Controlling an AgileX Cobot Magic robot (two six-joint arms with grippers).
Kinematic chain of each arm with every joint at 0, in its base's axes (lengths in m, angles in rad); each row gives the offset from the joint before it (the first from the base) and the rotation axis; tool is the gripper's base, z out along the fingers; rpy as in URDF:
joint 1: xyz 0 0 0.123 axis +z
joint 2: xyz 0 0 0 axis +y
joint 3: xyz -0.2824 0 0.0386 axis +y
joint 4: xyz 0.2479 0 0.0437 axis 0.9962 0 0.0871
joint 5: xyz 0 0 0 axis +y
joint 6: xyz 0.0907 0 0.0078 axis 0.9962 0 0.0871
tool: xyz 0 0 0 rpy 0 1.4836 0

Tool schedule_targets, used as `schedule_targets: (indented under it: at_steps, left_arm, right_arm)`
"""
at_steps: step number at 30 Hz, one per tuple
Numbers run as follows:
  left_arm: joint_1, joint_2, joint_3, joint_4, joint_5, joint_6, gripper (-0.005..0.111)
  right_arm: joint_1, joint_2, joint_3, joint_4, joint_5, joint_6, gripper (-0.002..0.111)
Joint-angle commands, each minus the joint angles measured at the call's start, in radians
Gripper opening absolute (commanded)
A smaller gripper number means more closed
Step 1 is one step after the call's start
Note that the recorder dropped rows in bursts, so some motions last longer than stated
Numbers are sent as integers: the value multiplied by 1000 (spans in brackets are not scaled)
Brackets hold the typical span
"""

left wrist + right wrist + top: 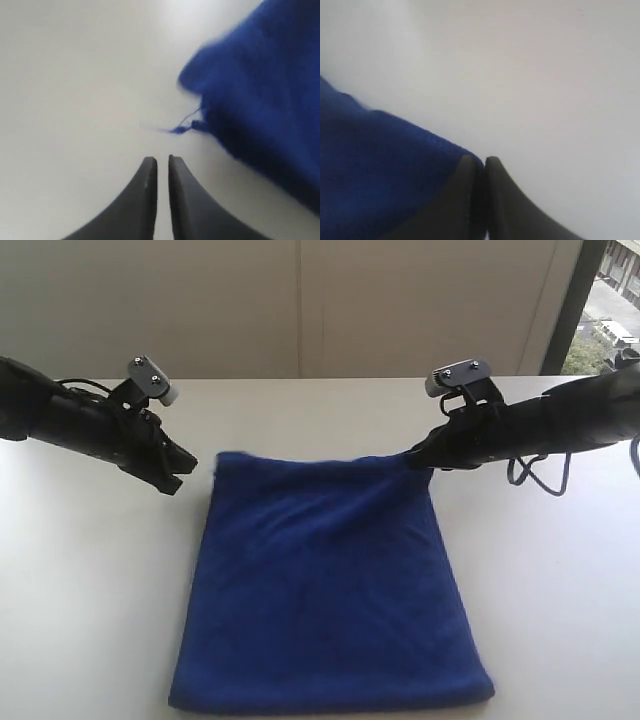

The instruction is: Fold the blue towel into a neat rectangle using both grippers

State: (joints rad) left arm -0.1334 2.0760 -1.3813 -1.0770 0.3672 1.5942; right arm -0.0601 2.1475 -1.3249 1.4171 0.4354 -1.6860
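White tabletop fills the exterior view, with a pale wall at 12 o'clock and a strip of window toward 2 o'clock. From 9 o'clock the left gripper reaches in over the table, its tips just beside the towel's far-left corner but clear of it. In its wrist view this gripper has its jaws drawn almost together with only a thin slit of table between them, and it holds nothing. A loose blue thread trails from the cloth corner near the tips. The blue towel lies flat in the middle of the table, running from the centre down to 6 o'clock, spread out unfolded in a rough rectangle that is wider at its near edge. At the towel's 1 o'clock corner sits the right gripper, jaws pressed together, with the towel's edge running right into the tips and looking nipped there, the corner slightly raised. A dark cable loops under that arm.
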Motion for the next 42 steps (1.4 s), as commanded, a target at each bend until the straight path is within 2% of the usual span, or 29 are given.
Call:
schedule_targets:
  at_steps: [1,5,11,15,16,18,21,23,25,26,27,29,32,34,35,42]
  left_arm:
    - [10,-4,6,-165,-22,158,31]
    - [10,-4,6,-293,-14,272,35]
    - [10,-4,6,-306,28,272,35]
    - [10,-4,6,-309,69,272,35]
    - [10,-4,6,-311,83,272,35]
    - [10,-4,6,-322,122,272,35]
    - [6,-4,6,-391,212,260,35]
    - [-17,-4,6,-475,229,243,31]
    - [-61,-4,-17,-473,227,234,9]
    - [-99,1,-43,-435,191,194,0]
    - [-114,11,-59,-406,162,152,0]
    - [-140,43,-105,-306,156,48,0]
    - [-148,127,-199,-182,289,-116,0]
    - [-148,164,-219,-177,290,-129,0]
    - [-148,171,-221,-177,281,-129,0]
    - [-148,207,-224,-143,204,-129,0]
  right_arm:
    - [-16,-3,-6,7,-19,-14,9]
    - [-16,-3,-6,7,-15,-14,9]
    - [-16,2,-6,7,-36,-14,12]
    - [-16,9,-6,11,-86,0,32]
    - [-16,9,-6,11,-101,16,42]
    - [-16,7,-9,11,-122,16,55]
    - [-16,-20,-22,11,-160,26,61]
    - [-16,-61,-28,11,-170,48,61]
    - [-16,-108,-28,2,-133,117,61]
    - [-16,-142,-28,-23,-32,194,59]
    - [-16,-154,-28,-39,32,229,57]
    - [-16,-178,-28,-144,148,371,45]
    - [-16,-188,-28,-578,345,730,0]
    - [-10,-190,-12,-703,452,836,0]
    - [-1,-190,1,-703,469,834,0]
    - [106,-190,105,-736,403,836,0]
